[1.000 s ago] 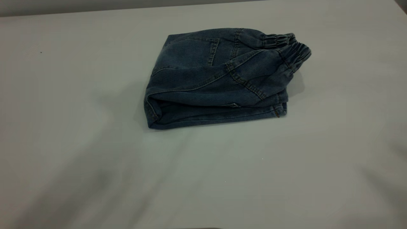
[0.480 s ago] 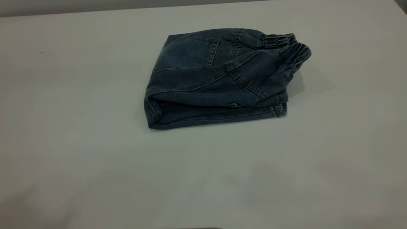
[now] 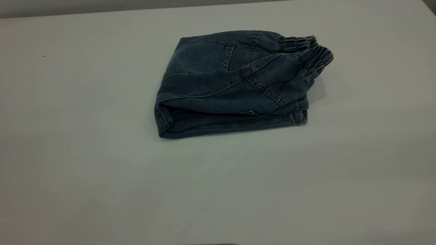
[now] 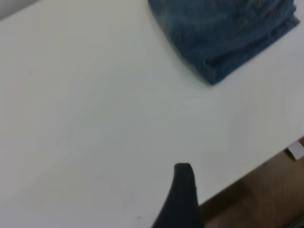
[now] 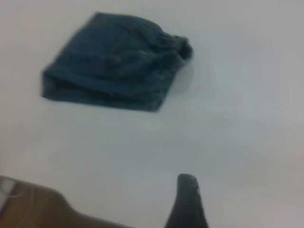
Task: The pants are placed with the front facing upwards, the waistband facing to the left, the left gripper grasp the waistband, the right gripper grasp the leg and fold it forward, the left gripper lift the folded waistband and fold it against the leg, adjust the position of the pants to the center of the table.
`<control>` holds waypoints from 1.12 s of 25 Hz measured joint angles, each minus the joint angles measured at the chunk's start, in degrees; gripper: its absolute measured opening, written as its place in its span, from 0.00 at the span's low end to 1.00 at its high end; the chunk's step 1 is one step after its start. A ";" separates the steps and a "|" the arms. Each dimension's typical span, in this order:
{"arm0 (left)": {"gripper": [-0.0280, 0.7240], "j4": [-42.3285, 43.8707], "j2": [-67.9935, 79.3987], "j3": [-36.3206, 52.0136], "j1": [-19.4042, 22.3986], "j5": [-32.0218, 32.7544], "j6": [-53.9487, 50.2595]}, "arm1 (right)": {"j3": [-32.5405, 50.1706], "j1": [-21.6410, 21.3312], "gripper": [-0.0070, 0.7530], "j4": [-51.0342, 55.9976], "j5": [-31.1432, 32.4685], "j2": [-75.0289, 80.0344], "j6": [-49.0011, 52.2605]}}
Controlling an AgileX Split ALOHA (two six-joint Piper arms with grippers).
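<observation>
The pants (image 3: 231,85) lie folded into a compact blue denim bundle on the table (image 3: 85,170), a little behind its middle. The ruffled waistband (image 3: 311,51) sticks out at the bundle's far right, on top of the flat stitched leg hem (image 3: 296,117). Neither gripper shows in the exterior view. The left gripper (image 4: 228,199) hangs over the table's near edge, far from the pants (image 4: 223,33), with one black finger (image 4: 183,190) showing and nothing beside it. The right gripper (image 5: 213,199) is likewise well back from the pants (image 5: 114,61) and holds nothing.
Bare table surface surrounds the bundle on all sides. The table's edge and brown floor (image 4: 266,194) show in the left wrist view. The floor (image 5: 28,204) also shows in a corner of the right wrist view.
The pants have not moved. Dark arm shadows that lay across the near part of the table have faded away.
</observation>
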 joint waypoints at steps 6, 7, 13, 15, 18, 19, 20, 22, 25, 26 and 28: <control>0.81 -0.19 -5.99 8.72 0.00 0.00 -0.04 | 8.71 0.00 0.64 -3.16 -4.43 -3.33 -0.05; 0.81 -0.19 -6.65 10.11 0.00 0.00 -0.16 | 9.61 0.00 0.64 -3.42 -4.69 -3.69 -0.05; 0.81 -0.62 -8.79 16.65 0.00 -0.08 -3.84 | 10.17 0.00 0.64 -3.94 -5.24 -5.22 0.00; 0.81 -0.83 -8.79 17.04 0.00 -0.21 -4.28 | 10.17 0.00 0.64 -3.94 -5.25 -5.22 0.08; 0.81 -1.21 -8.79 17.23 0.00 -0.34 -4.45 | 10.17 0.00 0.64 -3.94 -5.25 -5.22 0.29; 0.81 -1.54 -8.79 17.61 0.00 -0.62 -4.47 | 10.17 0.00 0.64 -3.94 -5.30 -5.22 0.36; 0.81 -1.90 -8.79 18.11 0.00 -1.30 -4.47 | 10.17 0.00 0.64 -3.94 -5.30 -5.22 0.36; 0.81 -2.89 -8.79 18.96 0.00 -2.21 -4.25 | 10.17 0.00 0.64 -3.94 -5.30 -5.22 0.36; 0.81 -3.58 -8.79 19.02 0.00 -2.61 -3.35 | 10.17 0.00 0.64 -3.94 -5.30 -5.22 0.36; 0.81 -3.63 -8.79 19.02 0.00 -2.66 -3.16 | 10.17 0.00 0.64 -3.94 -5.30 -5.22 0.36; 0.81 -3.66 -8.79 19.02 0.00 -2.73 -3.03 | 10.17 0.00 0.64 -3.96 -5.30 -5.22 0.36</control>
